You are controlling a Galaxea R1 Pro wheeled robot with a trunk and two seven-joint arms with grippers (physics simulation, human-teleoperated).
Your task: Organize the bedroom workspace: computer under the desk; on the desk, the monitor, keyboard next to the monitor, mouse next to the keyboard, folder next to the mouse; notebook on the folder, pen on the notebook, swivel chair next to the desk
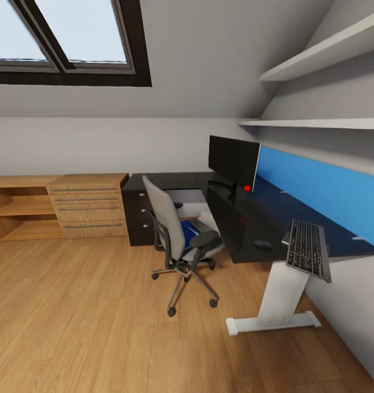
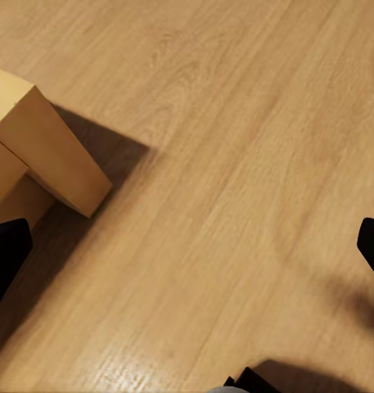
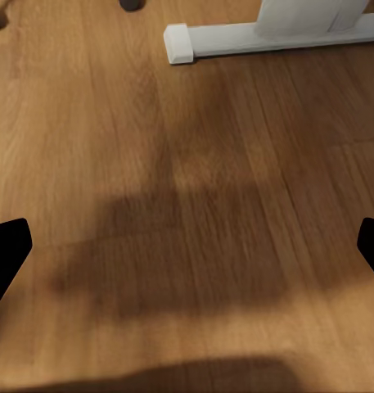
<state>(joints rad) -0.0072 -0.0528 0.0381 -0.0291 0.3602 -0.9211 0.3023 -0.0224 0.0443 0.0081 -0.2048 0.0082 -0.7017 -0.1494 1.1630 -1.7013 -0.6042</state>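
**Ana:** Robot's standing back on the wooden floor (image 1: 88, 316), taking in the whole corner. The desk (image 1: 236, 229) has the monitor (image 1: 233, 161) up at the far end by the blue wall panel (image 1: 323, 188), where the task wants it.

**Ben:** And the keyboard (image 1: 308, 249)?

**Ana:** On the near end of the black top, hanging over the edge and tilted, well apart from the monitor. I'd say that needs shifting. The mouse (image 1: 262, 244) sits just beside it on the desk.

**Ben:** Chair?

**Ana:** The swivel chair (image 1: 178, 240) is drawn in close to the desk's inner corner, back towards us. The folder (image 1: 189, 233) lies on its seat, a strip of blue showing past the backrest, so it's not yet on the desk. I can't pick out the computer, notebook or pen from here.

**Ben:** Hands doing anything?

**Ana:** Nothing held. The left gripper (image 2: 187, 246) points at bare floor near a corner of the wooden chest (image 2: 39, 155), dark fingertips (image 2: 6, 254) spread wide. The right gripper (image 3: 187, 246) is the same: fingers (image 3: 8, 258) far apart over empty boards, the desk's white foot (image 3: 260, 34) ahead of it.

**Ben:** So ready to reach.

**Ana:** My guess: folder first.
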